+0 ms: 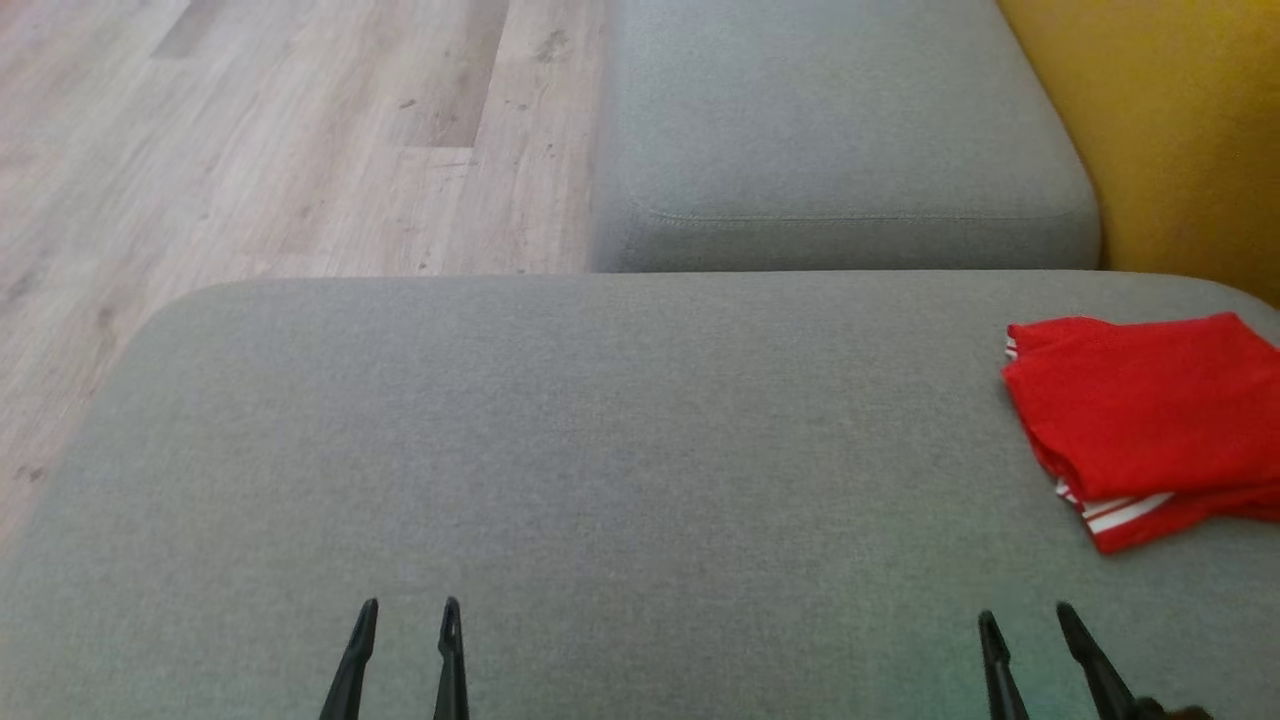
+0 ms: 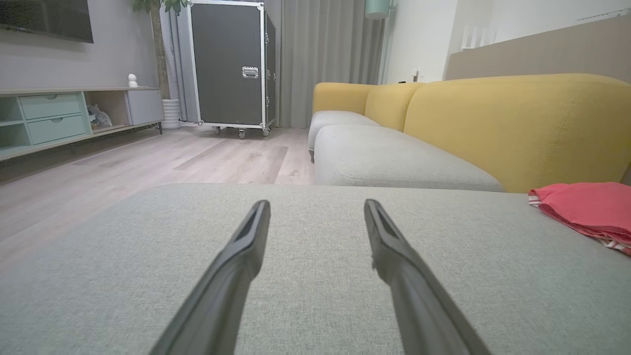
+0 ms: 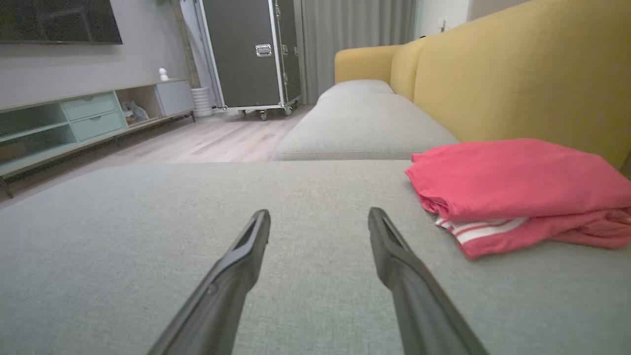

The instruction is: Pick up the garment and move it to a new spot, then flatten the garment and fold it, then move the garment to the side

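The broad grey seat cushion (image 1: pixel 600 450) lies in front of the robot, with a yellow backrest (image 1: pixel 1180 130) rising at its far right. The red garment (image 1: pixel 1150 410) lies in a folded stack at the right edge of that cushion, close to the backrest, with white stripes (image 1: pixel 1125 510) peeking from its lower layers. It looks light, soft and limp, so the layers would likely slide apart and sag if lifted by one corner. The best hold is probably a pinch through all layers at the near folded edge. The left gripper (image 1: pixel 410 605) and right gripper (image 1: pixel 1025 612) hover low over bare fabric, both with fingers spread and holding nothing. The right one is near the garment but not touching it.
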